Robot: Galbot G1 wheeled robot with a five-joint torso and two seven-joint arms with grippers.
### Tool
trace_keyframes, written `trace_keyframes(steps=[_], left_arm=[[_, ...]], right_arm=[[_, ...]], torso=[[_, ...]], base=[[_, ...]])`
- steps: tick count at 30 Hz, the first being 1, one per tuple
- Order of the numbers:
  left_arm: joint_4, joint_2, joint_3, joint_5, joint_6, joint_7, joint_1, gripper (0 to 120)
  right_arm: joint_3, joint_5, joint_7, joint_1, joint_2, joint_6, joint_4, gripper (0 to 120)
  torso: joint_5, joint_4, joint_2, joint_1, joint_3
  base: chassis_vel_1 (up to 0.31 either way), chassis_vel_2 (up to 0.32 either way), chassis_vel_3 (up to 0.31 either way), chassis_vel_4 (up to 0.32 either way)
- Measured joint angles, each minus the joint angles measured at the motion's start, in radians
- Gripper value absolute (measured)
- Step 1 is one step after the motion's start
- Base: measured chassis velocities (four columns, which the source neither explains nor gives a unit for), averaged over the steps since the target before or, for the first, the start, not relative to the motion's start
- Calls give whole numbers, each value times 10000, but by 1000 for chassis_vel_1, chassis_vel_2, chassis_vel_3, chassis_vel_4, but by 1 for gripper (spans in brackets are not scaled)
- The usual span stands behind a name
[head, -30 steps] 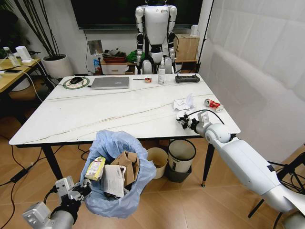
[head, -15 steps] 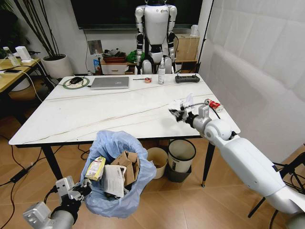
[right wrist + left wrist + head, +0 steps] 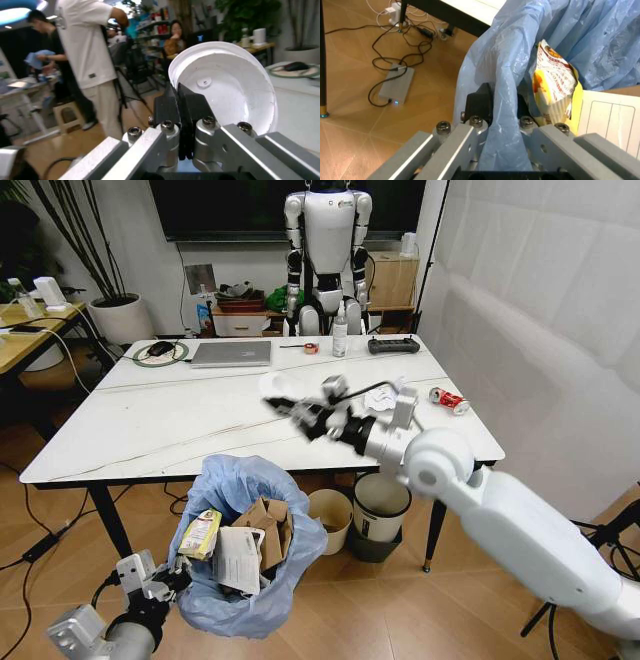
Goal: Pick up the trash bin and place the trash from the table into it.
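Right now your right arm reaches forward and across toward the robot's left, its elbow low at the near right corner of the bench (image 3: 150,420) and its forearm rising over the white top. Your right pincer (image 3: 300,418) is clamped on the rim of a white paper plate (image 3: 227,86), held on edge above the middle of the bench (the wrist view shows the two dark pads pressed together on the plate's rim, the plate's hollow side facing the camera).

Your left arm is low at the near left, below the bench edge, forearm angled up and inward. Your left pincer (image 3: 497,112) is closed on the blue bag at the rim of the trash bin (image 3: 245,540), one pad outside the plastic and one inside. The bin hangs in front of the bench above the wooden floor, already holding a yellow wrapper (image 3: 201,532), torn brown cardboard (image 3: 268,525) and a white printed card (image 3: 240,558).

On the bench near its right edge lie a crumpled white tissue (image 3: 390,394) and a crushed red can (image 3: 447,399), close to each other but apart.
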Motion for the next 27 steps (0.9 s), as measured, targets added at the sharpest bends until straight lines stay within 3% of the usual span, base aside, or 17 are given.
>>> trace_keyframes(steps=[7,15,27], left_arm=[[-105,52,-120,-22,15,1,70,1],[-115,-56,-75,-5,16,-1,59,1],[-107,22,-98,-100,25,-33,-21,1]], right_arm=[[-763,67,-381,-256,141,134,-45,0],[-1124,-188,91,-439,746,220,-602,0],[-1106,-462,168,-720,642,262,-523,0]], torso=[[1,-2,0,0,0],[0,0,0,0,0],[0,-1,0,0,0]], base=[[0,0,0,0],[0,0,0,0],[0,0,0,0]])
